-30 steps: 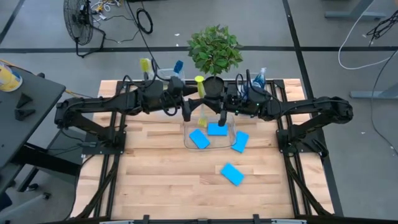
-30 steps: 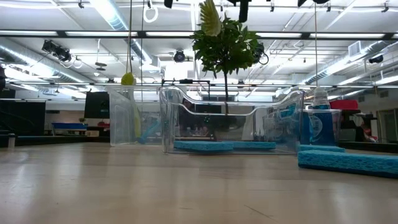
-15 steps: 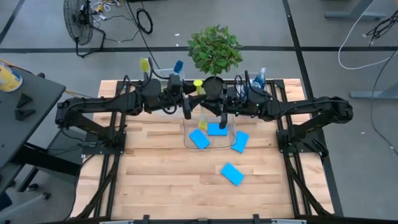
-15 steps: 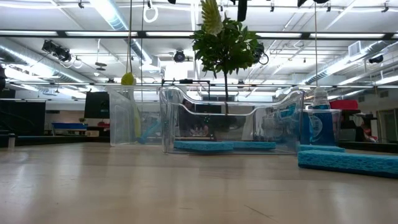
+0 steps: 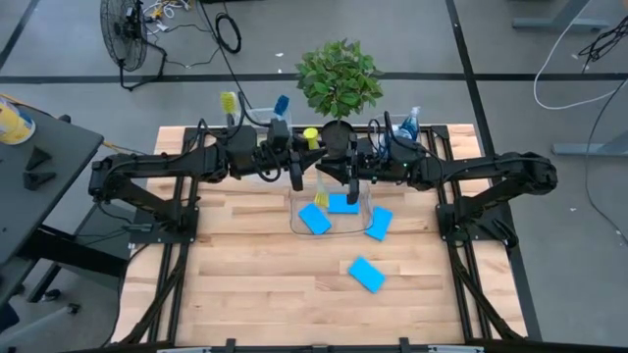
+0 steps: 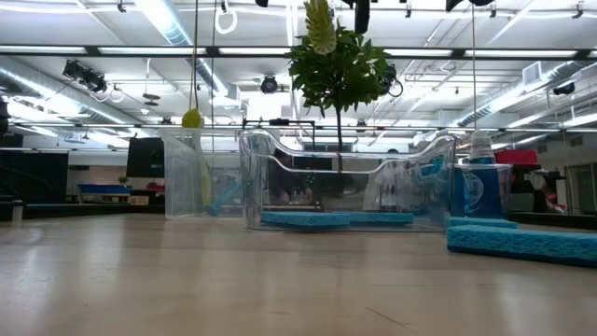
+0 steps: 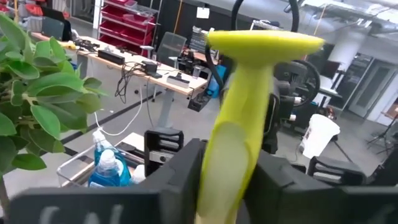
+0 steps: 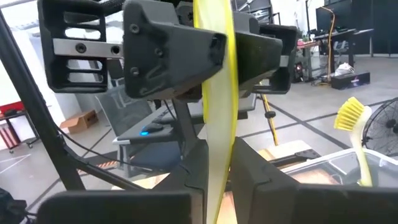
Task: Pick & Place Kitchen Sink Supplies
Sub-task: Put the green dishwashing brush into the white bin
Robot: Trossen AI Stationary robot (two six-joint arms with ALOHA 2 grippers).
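Observation:
A yellow-green dish brush (image 5: 314, 147) hangs in the air above the clear middle bin (image 5: 294, 227), its head (image 5: 311, 134) toward the near side. My left gripper (image 5: 298, 173) and my right gripper (image 5: 345, 175) meet at it from the two sides, and both are shut on its handle. In the left wrist view the handle's end stands above the fingers. Two blue sponges (image 5: 314, 219) (image 5: 342, 203) lie flat in the bin. A third sponge (image 5: 379, 223) lies at the bin's right wall, and another sponge (image 5: 366, 275) lies on the table nearer the front. My left gripper pinches the brush's handle (image 7: 225, 177) between its two fingers, above the head. The right wrist view shows these fingers (image 8: 168, 50) clamped on either side of the handle, across it. The brush is clear of the bin. My right gripper pinches the same handle (image 8: 216, 163) between its two fingers (image 8: 189, 180), at a place nearer the head than the left gripper's hold. The fingers lie across the handle. The brush is lifted clear of the bin and table.
A clear bin at the far left holds a yellow-green brush (image 5: 229, 101) and a blue brush (image 5: 282, 103). A blue-liquid bottle (image 5: 409, 123) stands at the far right. A potted plant (image 5: 339, 78) stands behind the grippers. The table's near half (image 5: 255, 284) is bare wood.
The held brush's handle end has shifted a little toward the table's near edge between the two grippers. My left wrist has edged slightly toward the right, closer to the handle. The sponges and bins have stayed where they were.

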